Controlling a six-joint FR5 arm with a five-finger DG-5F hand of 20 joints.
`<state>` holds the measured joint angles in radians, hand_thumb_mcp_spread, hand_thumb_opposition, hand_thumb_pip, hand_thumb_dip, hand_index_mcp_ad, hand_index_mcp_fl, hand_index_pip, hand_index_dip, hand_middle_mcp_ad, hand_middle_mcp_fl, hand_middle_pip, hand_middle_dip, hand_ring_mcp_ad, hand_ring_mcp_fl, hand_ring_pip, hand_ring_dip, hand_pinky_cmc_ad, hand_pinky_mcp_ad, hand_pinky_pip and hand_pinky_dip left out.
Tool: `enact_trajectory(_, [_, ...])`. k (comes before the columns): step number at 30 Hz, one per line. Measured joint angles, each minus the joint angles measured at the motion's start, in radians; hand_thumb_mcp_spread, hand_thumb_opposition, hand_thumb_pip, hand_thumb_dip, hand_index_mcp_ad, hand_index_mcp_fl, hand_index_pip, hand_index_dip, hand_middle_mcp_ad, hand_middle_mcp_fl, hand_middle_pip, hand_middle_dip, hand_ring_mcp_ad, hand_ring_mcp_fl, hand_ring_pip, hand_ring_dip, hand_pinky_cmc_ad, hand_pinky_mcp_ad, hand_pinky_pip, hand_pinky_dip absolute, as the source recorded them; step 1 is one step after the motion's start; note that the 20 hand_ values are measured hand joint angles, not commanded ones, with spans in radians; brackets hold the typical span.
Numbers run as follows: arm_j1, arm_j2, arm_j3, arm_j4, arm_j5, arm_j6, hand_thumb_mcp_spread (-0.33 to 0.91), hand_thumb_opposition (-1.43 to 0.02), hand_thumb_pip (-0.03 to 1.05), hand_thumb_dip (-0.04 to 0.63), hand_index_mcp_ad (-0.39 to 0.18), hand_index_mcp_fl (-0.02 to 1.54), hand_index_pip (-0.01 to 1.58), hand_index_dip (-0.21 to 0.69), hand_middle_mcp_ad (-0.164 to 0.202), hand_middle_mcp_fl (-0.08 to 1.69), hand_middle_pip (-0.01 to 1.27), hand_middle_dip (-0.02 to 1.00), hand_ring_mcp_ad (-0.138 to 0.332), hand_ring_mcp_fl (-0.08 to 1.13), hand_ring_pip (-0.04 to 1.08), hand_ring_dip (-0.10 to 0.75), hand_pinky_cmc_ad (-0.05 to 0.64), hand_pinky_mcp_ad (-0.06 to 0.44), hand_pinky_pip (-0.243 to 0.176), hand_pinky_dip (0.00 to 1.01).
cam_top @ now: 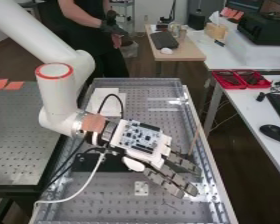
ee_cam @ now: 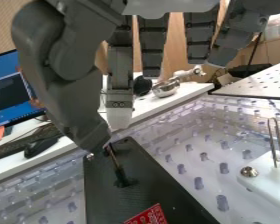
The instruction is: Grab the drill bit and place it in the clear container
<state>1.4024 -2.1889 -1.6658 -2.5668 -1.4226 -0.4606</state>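
Observation:
In the high view the hand point(cam_top: 166, 179) is low over the bench's near half, its fingers extended toward the right edge. In the wrist view the hand point(ee_cam: 69, 92) has its thumb pointing down and its fingers fairly straight, not curled round anything. A thin drill bit point(ee_cam: 113, 157) stands slightly tilted in a small black holder point(ee_cam: 123, 178) on a black plate point(ee_cam: 140, 192). Its upper end is right by the thumb's tip; whether they touch I cannot tell. Pale clear edges point(cam_top: 165, 109) on the bench's far half may be the clear container.
A perforated bench top point(cam_top: 101, 205) lies under the hand. A small white block point(cam_top: 142, 188) is bolted near the hand; the wrist view has a white block point(ee_cam: 270, 182) with a metal loop. Cables trail beside the arm. Red trays point(cam_top: 240, 79) sit on the right-hand table.

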Motion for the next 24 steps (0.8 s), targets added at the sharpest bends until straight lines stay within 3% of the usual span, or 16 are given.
enact_trajectory(19, [-0.005, -0.007, 0.008, -0.004, -0.020, 0.002, 0.43, -0.94, 0.65, 0.302, -0.038, 0.33, 1.35, 0.145, 0.049, 0.15, 0.14, 0.18, 0.258, 0.03, 0.11, -0.002, 0.278, 0.215, -0.089, 0.19])
enact_trajectory(24, [-0.006, -0.004, 0.005, -0.002, -0.023, -0.002, 0.44, -0.94, 0.65, 0.302, -0.056, 0.42, 1.33, 0.124, 0.047, 0.15, 0.14, 0.18, 0.251, 0.03, 0.11, -0.002, 0.278, 0.213, -0.089, 0.19])
